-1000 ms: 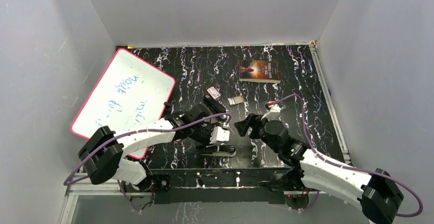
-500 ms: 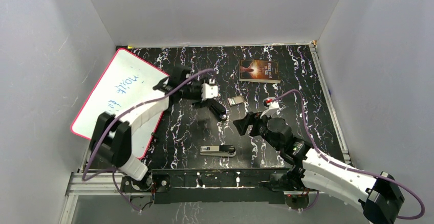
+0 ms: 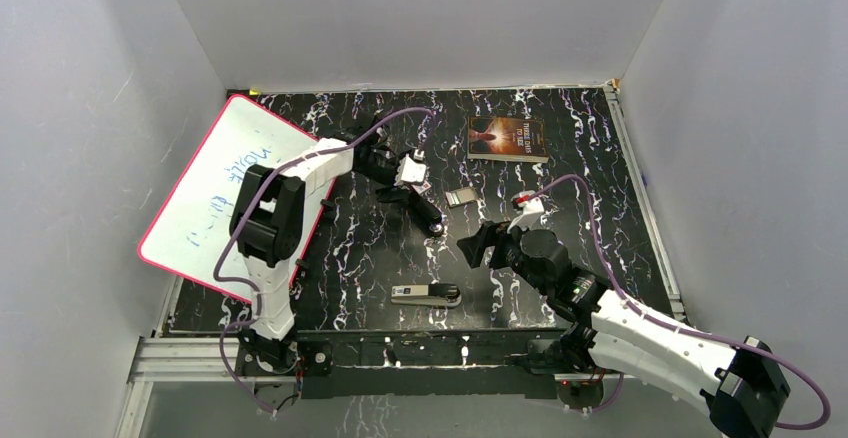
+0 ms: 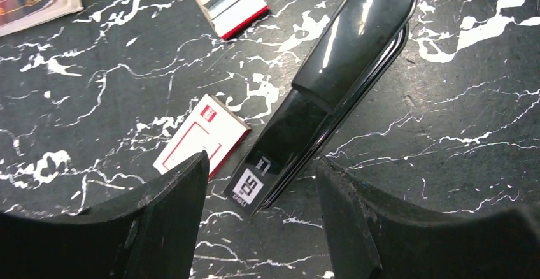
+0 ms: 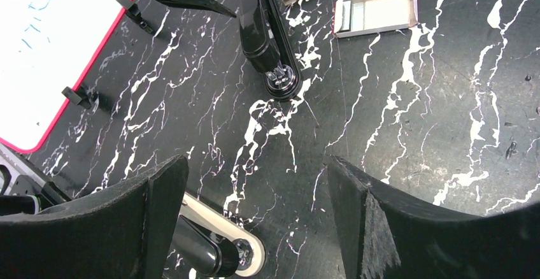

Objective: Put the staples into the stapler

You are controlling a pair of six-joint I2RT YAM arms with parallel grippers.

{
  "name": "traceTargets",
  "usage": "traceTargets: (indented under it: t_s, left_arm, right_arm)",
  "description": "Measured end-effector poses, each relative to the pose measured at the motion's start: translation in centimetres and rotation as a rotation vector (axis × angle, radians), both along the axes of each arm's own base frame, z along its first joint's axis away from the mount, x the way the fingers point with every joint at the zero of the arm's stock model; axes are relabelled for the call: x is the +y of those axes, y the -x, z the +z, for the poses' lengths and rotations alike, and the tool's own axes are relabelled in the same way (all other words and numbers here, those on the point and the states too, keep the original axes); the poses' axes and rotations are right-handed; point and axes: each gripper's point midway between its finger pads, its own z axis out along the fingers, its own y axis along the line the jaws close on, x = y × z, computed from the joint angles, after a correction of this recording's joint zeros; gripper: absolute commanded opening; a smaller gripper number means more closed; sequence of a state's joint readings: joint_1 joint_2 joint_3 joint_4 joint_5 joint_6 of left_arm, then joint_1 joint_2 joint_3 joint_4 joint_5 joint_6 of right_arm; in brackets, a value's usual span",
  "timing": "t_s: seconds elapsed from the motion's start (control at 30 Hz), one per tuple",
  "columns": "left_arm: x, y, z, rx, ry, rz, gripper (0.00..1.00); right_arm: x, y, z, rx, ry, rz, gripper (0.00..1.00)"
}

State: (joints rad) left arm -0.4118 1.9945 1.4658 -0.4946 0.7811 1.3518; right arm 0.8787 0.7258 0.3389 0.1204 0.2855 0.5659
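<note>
Two staplers lie on the marbled black table (image 3: pixel 600 188): a black stapler (image 4: pixel 331 69) mid-table and a second stapler (image 3: pixel 427 295) near the arm bases. The left gripper (image 4: pixel 261 164) hangs over the black stapler's labelled end, jaws apart on either side of it and gripping nothing. A red-and-white box (image 4: pixel 200 142) lies just beside that end, partly hidden by one finger. The staples (image 5: pixel 366 10) sit in an open cardboard tray (image 5: pixel 407 2) just beyond the black stapler. The right gripper (image 5: pixel 258 164) hovers wide open and empty over bare table, with the black stapler between it and the box. A book (image 3: pixel 507 139) lies farther back and a whiteboard (image 3: pixel 230 188) on the left.
</note>
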Motion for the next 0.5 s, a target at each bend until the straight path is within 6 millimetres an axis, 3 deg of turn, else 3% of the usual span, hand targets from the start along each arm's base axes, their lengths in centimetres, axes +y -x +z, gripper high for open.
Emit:
traceTargets:
  t_s: [0.27,0.5]
  left_arm:
    - [0.2,0.8,-2.7,0.058,-0.037,-0.027,0.57]
    - [1.0,0.8,-3.5,0.06,-0.086,-0.006,0.42]
  right_arm:
    - [-0.2,0.1,-0.3,0.009,0.013,-0.003,0.88]
    - [-0.4,-0.1,-0.4,0.01,0.013,-0.021,0.88]
